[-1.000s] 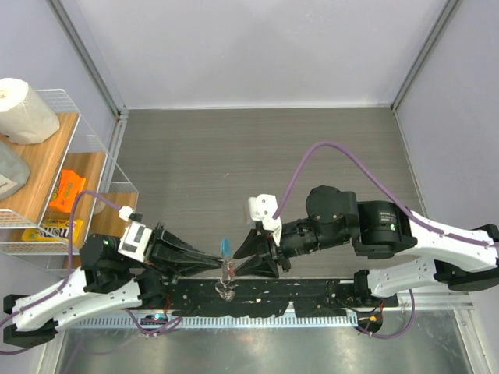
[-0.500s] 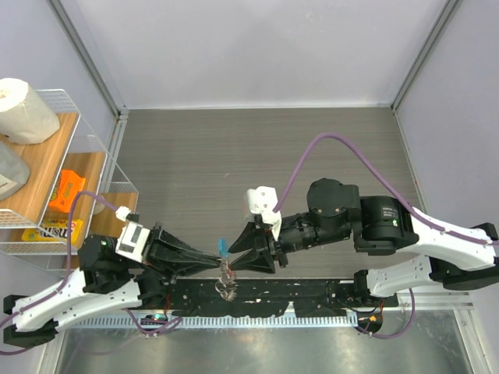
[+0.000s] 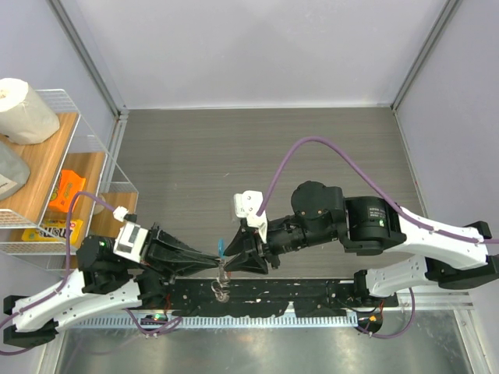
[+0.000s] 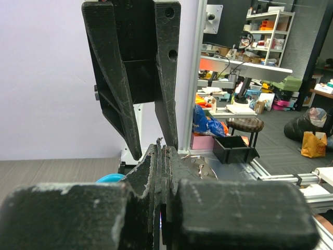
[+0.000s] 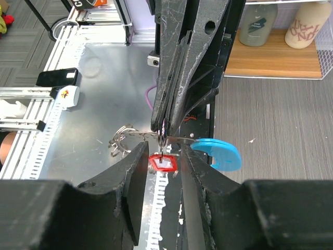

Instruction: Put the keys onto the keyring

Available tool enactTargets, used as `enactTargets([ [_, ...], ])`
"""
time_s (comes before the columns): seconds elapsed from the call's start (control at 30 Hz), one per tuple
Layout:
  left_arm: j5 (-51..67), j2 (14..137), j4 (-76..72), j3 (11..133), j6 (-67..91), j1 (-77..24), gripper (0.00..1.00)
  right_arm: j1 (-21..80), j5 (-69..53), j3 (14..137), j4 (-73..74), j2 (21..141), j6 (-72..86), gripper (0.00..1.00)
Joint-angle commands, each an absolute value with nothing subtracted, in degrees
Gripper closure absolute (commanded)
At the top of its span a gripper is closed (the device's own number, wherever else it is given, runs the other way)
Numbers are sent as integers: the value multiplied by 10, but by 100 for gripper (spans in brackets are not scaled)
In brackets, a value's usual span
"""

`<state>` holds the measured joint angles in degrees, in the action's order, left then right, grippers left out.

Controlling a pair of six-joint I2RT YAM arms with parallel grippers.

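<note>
My left gripper [image 3: 219,264] is shut on the silvery keyring [image 5: 123,142] and holds it above the near rail. The ring's light-blue crescent tag [image 5: 219,154] sticks out to one side and also shows in the top view [image 3: 222,248]. The key with the red head [image 5: 164,162] hangs from the held ring just below the left fingers [image 5: 171,88]. My right gripper [image 5: 165,174] is open, one finger on each side of the red key, close to it. In the left wrist view my left gripper [image 4: 162,156] is closed tight, with the right fingers [image 4: 125,104] facing it.
A black rail [image 3: 312,294] with the arm bases runs along the near edge. A wire shelf [image 3: 47,179] with a paper roll, a bottle and orange packets stands at the left. The grey table [image 3: 257,156] lies beyond the grippers.
My right gripper has moved left toward the left gripper, so its fingers now flank the red key. The left gripper has not moved, still holding the keyring.
</note>
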<state>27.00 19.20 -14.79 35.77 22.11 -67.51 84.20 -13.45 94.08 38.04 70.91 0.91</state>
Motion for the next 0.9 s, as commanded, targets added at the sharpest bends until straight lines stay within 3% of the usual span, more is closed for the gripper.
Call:
enactTargets([
  [0.0,261,185,-195,359,220,-676,100,844,-138,964,365,713,4,63],
  [0.33,262,187,-200,356,221,-677,100,844,-143,976,368,722,4,71],
  [0.4,263,189,-201,358,221,-676,100,845,-144,978,369,725,4,79],
  [0.43,263,192,-201,359,220,-676,100,845,-144,980,371,726,3,92],
  [0.47,265,193,-201,359,221,-676,100,845,-145,979,370,726,-10,94],
  [0.63,254,191,-186,364,228,-675,100,851,-138,977,389,721,-23,94],
  [0.77,233,189,-81,402,221,-677,100,851,-131,970,429,709,-24,94],
  [0.87,208,193,-9,432,223,-676,85,851,-133,970,453,710,-22,94],
])
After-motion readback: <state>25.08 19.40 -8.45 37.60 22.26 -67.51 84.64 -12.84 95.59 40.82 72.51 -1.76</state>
